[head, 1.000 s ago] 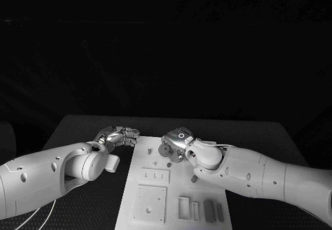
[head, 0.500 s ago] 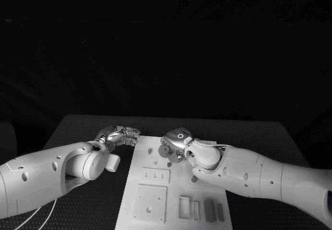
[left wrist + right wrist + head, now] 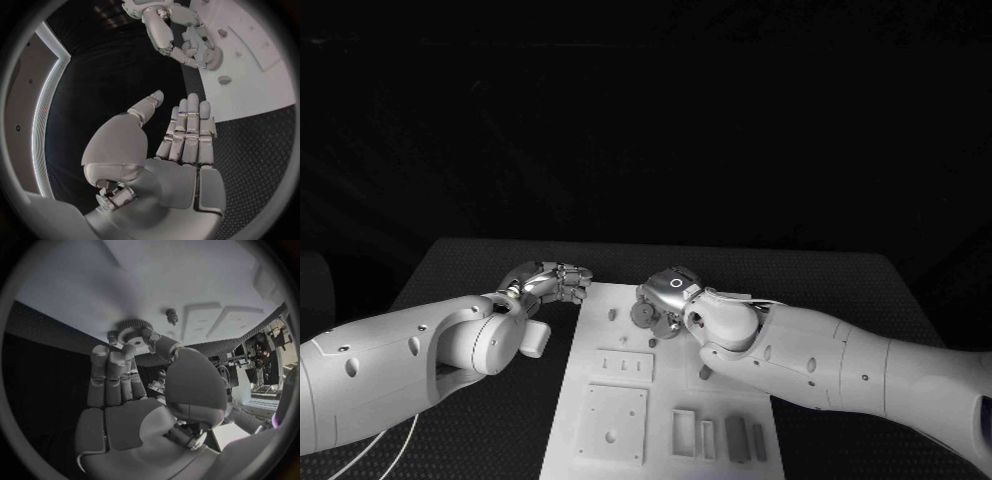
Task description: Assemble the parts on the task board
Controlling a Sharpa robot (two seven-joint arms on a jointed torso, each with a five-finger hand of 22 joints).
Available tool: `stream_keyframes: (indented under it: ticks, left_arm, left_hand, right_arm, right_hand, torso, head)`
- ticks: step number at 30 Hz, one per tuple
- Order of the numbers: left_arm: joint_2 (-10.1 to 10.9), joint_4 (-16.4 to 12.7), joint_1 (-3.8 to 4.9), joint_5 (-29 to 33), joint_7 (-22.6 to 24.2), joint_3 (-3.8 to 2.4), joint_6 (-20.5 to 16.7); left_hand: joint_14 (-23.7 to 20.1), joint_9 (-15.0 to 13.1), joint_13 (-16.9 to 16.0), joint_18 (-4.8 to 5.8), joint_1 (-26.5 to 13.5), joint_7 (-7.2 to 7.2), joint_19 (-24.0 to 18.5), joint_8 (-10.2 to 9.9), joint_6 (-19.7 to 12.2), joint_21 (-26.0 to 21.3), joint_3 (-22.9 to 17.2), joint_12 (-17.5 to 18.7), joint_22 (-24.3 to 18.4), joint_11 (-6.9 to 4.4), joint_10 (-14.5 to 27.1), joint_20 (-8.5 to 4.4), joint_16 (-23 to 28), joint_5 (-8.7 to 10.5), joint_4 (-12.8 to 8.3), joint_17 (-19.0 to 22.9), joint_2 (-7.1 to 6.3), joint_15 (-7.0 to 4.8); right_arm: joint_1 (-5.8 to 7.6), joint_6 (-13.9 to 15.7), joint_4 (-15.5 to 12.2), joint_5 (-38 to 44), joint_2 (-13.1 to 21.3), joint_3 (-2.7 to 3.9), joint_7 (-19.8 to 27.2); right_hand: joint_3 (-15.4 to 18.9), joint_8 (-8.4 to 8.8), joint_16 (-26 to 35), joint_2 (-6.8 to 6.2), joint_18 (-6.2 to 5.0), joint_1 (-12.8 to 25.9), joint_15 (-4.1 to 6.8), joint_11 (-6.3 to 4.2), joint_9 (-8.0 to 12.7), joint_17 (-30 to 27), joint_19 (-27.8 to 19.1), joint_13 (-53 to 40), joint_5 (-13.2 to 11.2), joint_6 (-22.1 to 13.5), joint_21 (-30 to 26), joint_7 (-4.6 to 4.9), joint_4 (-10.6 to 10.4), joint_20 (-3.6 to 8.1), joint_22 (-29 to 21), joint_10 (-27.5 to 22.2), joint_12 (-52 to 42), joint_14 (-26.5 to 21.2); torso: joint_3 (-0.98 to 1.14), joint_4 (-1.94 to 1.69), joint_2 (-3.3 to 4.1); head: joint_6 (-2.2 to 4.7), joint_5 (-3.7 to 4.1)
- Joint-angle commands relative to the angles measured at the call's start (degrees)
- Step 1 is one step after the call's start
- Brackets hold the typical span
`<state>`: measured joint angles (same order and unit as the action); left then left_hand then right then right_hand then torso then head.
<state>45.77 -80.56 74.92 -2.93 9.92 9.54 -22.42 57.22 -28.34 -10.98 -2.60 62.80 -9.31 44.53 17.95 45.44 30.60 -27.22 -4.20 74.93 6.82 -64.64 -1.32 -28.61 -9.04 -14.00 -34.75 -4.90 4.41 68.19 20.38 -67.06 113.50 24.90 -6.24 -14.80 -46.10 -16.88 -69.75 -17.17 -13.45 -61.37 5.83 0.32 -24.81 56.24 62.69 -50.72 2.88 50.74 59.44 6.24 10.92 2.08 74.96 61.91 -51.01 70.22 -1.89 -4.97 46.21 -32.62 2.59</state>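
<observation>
White task board (image 3: 625, 400) at mid-table, bearing a toothed grey gear (image 3: 132, 328) near its far edge. The right hand (image 3: 669, 300) pinches this gear between thumb and fingertips; a small peg (image 3: 170, 316) stands beside it. The left hand (image 3: 181, 145), released with fingers straight together, lies off the board's far left corner. Near edge: apparently two upright grey blocks (image 3: 736, 438) beside recessed slots.

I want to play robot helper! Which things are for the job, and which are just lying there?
For the job:
task board
gear, which the right hand pinches over the board
small peg on the board
grey blocks at the board's near end

Just there:
left hand, flat, holding nothing
black table
</observation>
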Motion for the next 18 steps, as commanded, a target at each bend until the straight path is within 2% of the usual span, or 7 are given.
stream_keyframes:
  ticks: [1, 8, 18]
  left_arm:
    - [-0.1, -0.1, 0.07, 0.2, 0.3, -0.05, 0.8]
    - [-0.2, 0.0, 0.06, 0.2, 0.2, -0.05, 0.8]
    - [0.0, 0.2, 0.07, 0.2, 0.2, -0.05, 0.8]
  left_hand:
    - [0.3, -0.1, -0.1, -0.91, -0.7, -0.07, -0.4, -0.2, -0.5, 0.4, -0.3, 0.3, 1.0, 0.05, 0.4, -0.06, 0.3, 0.34, -0.2, -0.1, -0.12, -0.06]
    - [0.3, -0.1, -0.1, -0.91, -0.8, -0.07, -0.4, -0.2, -0.5, 0.4, -0.3, 0.3, 1.0, 0.06, 0.4, -0.05, 0.3, 0.33, -0.1, -0.1, 0.01, -0.05]
    - [0.3, -0.1, -0.1, -0.93, -0.8, -0.08, -0.4, -0.2, -0.5, 0.4, -0.5, 0.3, 0.9, 0.05, 0.5, -0.06, 0.4, 0.05, 0.0, -0.2, 0.39, -0.06]
  right_arm:
    - [-0.18, -3.4, 0.3, -3.7, 0.2, -0.14, 0.7]
    - [-0.18, -4.1, 0.8, -5.4, 0.6, -0.14, 1.3]
    - [-0.17, -4.6, 0.4, -7.7, 1.8, -0.14, 1.8]
  right_hand:
    - [-0.1, 0.39, 0.4, 0.03, -1.55, 0.6, -0.01, -0.03, -0.1, -0.1, -0.6, 0.2, -0.1, -0.5, -0.4, 0.37, 0.3, -0.09, 0.0, -0.7, -0.3, -0.5]
    - [-1.8, 0.43, 0.5, 0.09, -1.55, -0.3, -0.05, 0.01, -0.1, 0.0, -0.6, 0.5, 0.2, -1.0, -0.4, 0.45, -0.2, -0.30, 0.0, -1.0, -0.8, -0.5]
    - [-2.3, 0.38, 0.5, 0.08, -1.55, 0.0, -0.24, 0.21, -0.1, 0.0, -0.8, 0.9, 1.4, -1.1, -0.3, 0.64, -0.2, -0.59, 0.1, -1.5, -1.3, -0.7]
  torso:
    - [0.02, 0.04, 0.03]
    - [0.04, 0.03, 0.04]
    - [0.15, 0.12, 0.02]
  head:
    - [-0.02, 0.03]
    - [0.10, 0.05]
    - [0.06, 0.11]
